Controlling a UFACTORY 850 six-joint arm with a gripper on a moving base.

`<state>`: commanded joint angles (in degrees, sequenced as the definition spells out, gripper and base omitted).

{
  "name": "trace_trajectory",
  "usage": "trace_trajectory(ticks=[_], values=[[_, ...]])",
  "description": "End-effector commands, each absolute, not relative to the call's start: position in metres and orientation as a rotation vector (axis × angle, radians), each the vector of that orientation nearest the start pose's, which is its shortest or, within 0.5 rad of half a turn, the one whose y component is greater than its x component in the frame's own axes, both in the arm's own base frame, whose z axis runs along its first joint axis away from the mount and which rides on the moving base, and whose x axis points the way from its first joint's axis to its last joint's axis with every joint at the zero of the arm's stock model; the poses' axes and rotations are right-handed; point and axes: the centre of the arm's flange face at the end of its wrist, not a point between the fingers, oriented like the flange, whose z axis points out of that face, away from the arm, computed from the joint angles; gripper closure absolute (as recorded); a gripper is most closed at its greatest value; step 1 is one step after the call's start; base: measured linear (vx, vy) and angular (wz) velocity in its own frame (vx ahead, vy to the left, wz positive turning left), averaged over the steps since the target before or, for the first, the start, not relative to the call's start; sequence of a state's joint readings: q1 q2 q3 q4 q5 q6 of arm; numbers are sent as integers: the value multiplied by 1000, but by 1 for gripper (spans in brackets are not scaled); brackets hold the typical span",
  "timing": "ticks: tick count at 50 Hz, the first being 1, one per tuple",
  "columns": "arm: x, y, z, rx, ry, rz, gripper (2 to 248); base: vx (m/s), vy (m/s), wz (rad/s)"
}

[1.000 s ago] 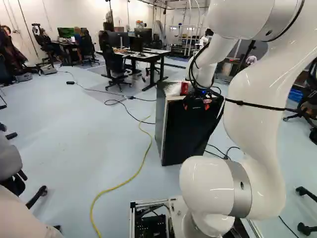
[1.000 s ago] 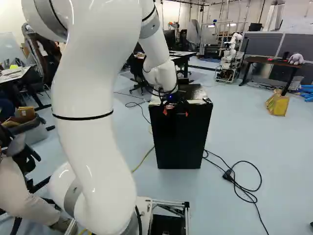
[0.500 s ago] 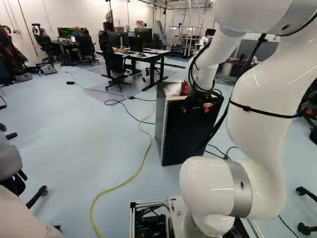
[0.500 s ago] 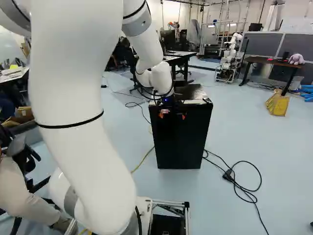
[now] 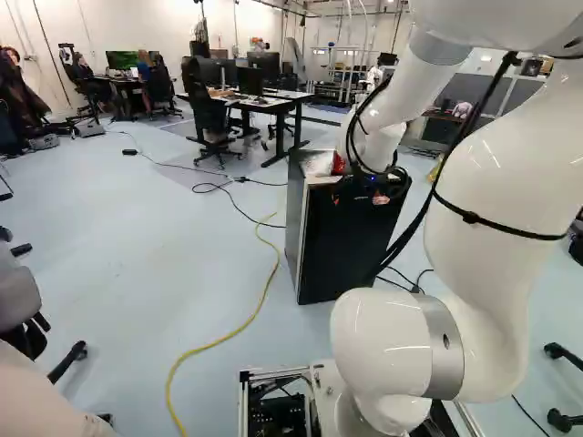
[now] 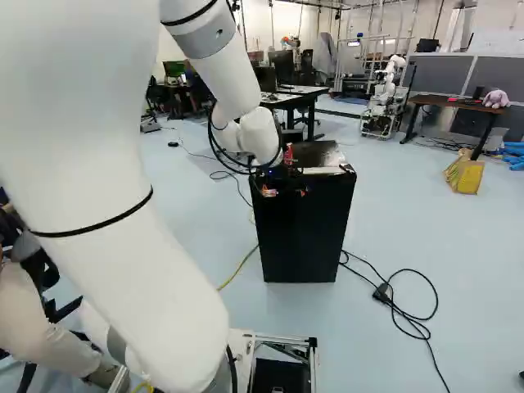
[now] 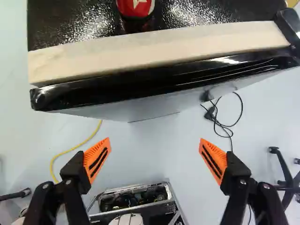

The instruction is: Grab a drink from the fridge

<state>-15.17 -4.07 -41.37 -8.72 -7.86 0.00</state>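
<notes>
Trouble on the left of the left base view could come from the yellow cable (image 5: 275,266), which might catch a wheel if the base turned that way. Further right, the black fridge (image 5: 342,250) looks shut, so a push at its front would probably just rock it, and the red drink container (image 7: 136,7) standing on its top could topple. The gripper (image 7: 154,140) has its orange pads (image 7: 97,159) spread wide with nothing between them; closing here would likely catch only air. Rightward, the dark hose (image 5: 450,157) hanging off the arm could snag on a fridge corner. As for edges, floor (image 5: 137,246) lies open left of the fridge, good for swinging wide. Ahead of the fingertips runs the pale strip (image 7: 154,47) along the fridge's top front edge, between gripper and drink, so the wrist would have to clear it. Past the fridge, in the right base view, a coiled black cord (image 6: 403,313) narrows otherwise generous room.
</notes>
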Motion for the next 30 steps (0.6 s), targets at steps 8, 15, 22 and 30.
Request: trace_trajectory(ticks=[8,15,22,30], values=[[427,-111,430,-3132,138,-937,3,0,0,0],[428,-107,434,-3103,99,-1052,3,0,0,0],[432,-107,438,-3068,68,-1166,3,0,0,0],[438,-106,442,-3022,42,-1288,3,0,0,0]])
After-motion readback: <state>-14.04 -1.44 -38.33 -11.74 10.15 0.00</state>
